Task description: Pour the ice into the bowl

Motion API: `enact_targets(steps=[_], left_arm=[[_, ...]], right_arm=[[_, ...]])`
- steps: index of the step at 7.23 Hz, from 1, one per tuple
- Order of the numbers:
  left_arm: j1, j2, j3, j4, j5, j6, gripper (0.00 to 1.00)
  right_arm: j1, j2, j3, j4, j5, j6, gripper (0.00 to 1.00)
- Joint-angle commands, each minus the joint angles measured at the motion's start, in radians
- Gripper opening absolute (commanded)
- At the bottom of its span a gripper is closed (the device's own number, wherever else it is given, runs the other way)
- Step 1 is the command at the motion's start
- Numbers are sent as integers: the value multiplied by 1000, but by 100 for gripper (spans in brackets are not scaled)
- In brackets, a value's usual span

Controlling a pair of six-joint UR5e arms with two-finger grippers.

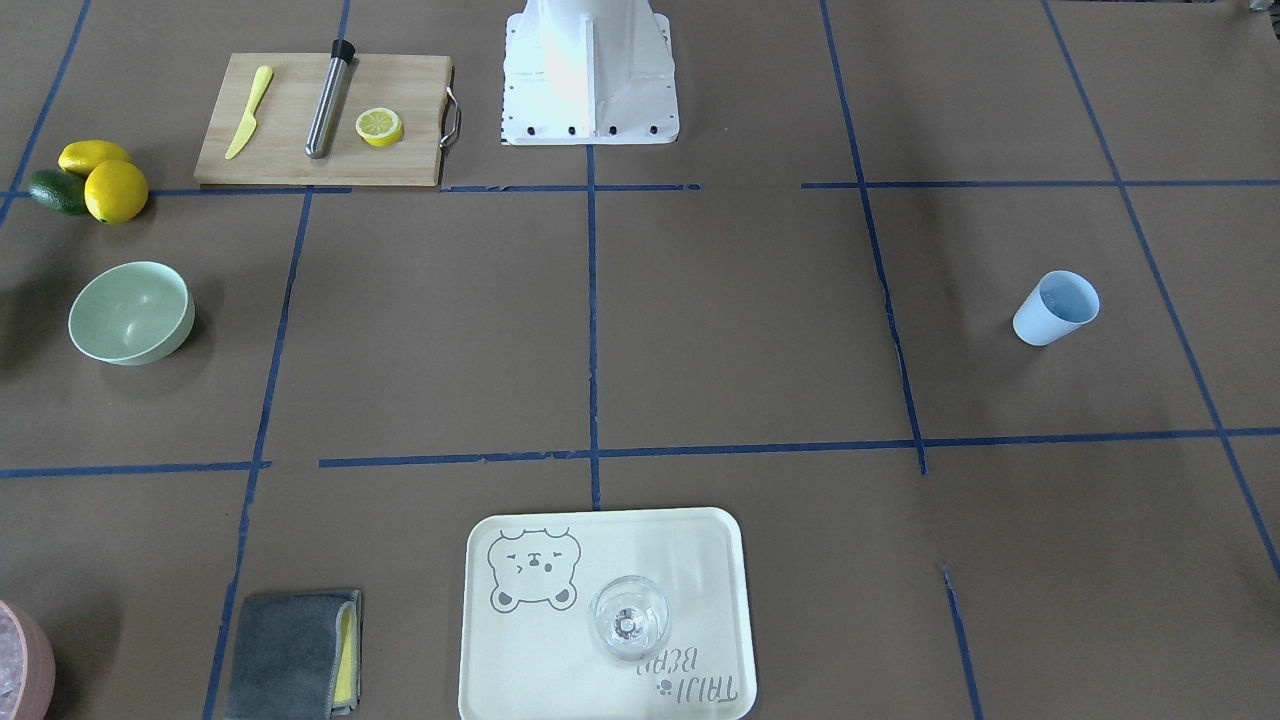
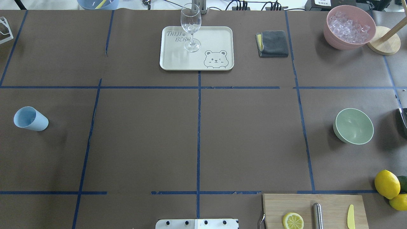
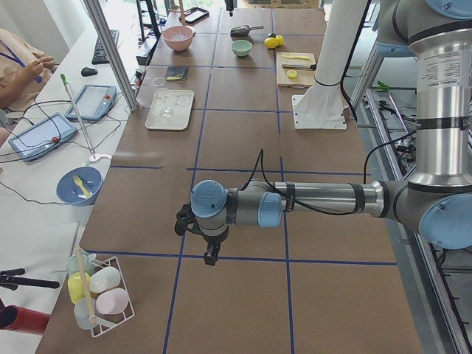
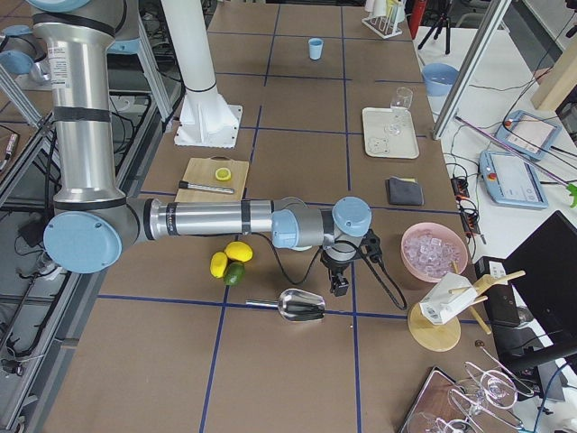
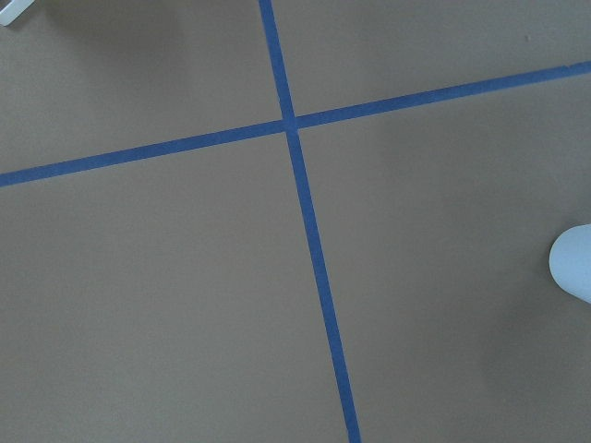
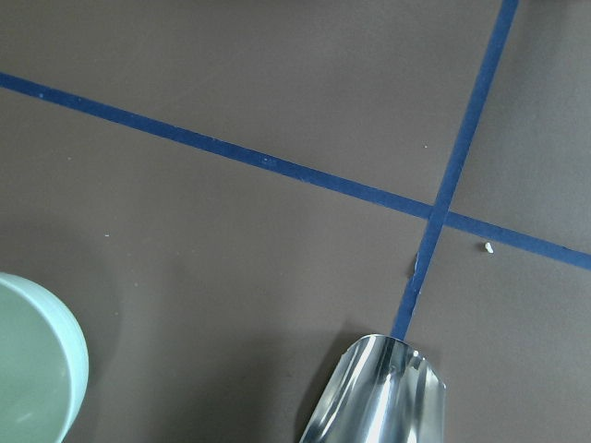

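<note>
The pale mint-green bowl (image 2: 353,126) stands empty at the table's right side; it also shows in the front view (image 1: 130,312) and at the lower left of the right wrist view (image 6: 28,369). The ice (image 2: 349,25) is heaped in a pink container (image 2: 332,35) at the far right corner. A metal scoop (image 4: 302,307) lies on the table beyond the bowl and shows in the right wrist view (image 6: 383,392). My right gripper (image 4: 340,287) hangs between scoop and container. My left gripper (image 3: 210,258) hangs over the table's left end. I cannot tell whether either is open or shut.
A pale blue cup (image 2: 30,118) stands on the left. A tray (image 2: 171,60) with a stemmed glass (image 2: 191,27) and a grey cloth (image 2: 272,43) lie at the far edge. A cutting board (image 2: 330,203) and lemons (image 2: 387,183) are near right.
</note>
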Motion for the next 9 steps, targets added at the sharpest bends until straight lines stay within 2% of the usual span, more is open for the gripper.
enact_targets(steps=[1,2,4,6,7,8,9], left_arm=[[0,-8,11,-36,-2,21,100],[-1,1,-10,-35,-3,22,100],[0,12,-20,-35,5,20,100],[3,16,-20,-41,5,23,100],[3,16,-21,-41,5,23,100],[3,18,-26,-39,3,23,100],[3,18,-26,-41,1,23,100]], right_arm=[[-1,-7,-4,6,57,2,100],[-1,-9,-2,12,56,2,100],[-2,-32,-4,14,114,9,100],[-48,-29,48,18,115,170,100],[-74,-35,71,68,115,262,100],[-126,-88,74,240,111,411,100],[-187,-130,70,459,85,610,100]])
